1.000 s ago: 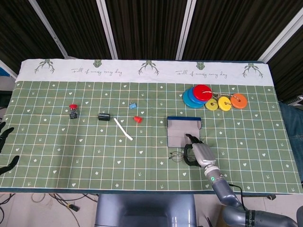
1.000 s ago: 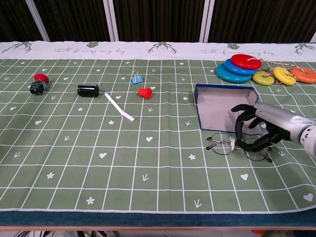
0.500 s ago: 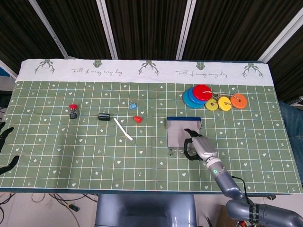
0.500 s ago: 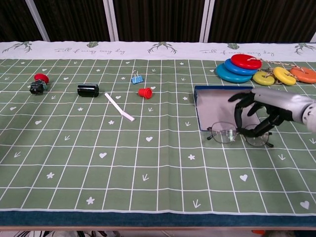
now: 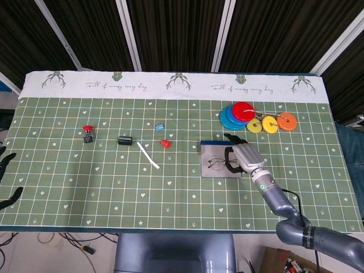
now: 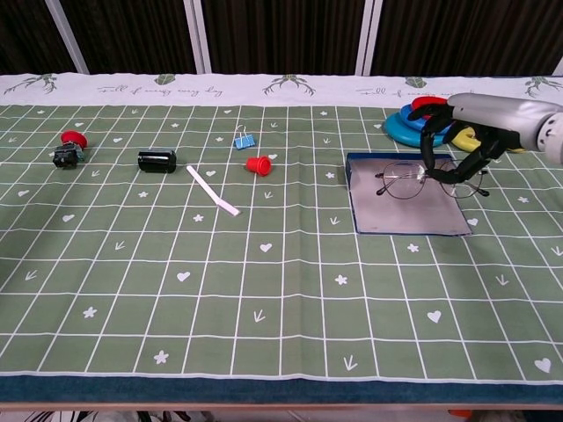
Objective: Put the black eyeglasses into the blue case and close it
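The blue case (image 5: pixel 215 152) lies open on the green cloth, its grey inside facing up (image 6: pixel 403 216). My right hand (image 5: pixel 243 154) grips the black eyeglasses (image 5: pixel 218 164) by the bridge in their middle. In the chest view the eyeglasses (image 6: pixel 413 183) hang level over the far half of the case, one lens on each side of the gripping fingertips. I cannot tell whether they touch the lining. My left hand (image 5: pixel 5 176) shows only as dark spread fingers at the far left edge of the head view, holding nothing.
A stack of blue and red discs (image 5: pixel 236 115) with yellow and orange ones (image 5: pixel 277 122) sits just behind the case. Further left lie a red cone (image 5: pixel 165 143), a blue clip (image 5: pixel 160 127), a white strip (image 5: pixel 147 154), a black cylinder (image 5: pixel 124 140) and a red-capped button (image 5: pixel 87 133).
My right hand lifted the eyeglasses off the cloth in front of the case and carried them away from me, over the open case. The left hand stayed put.
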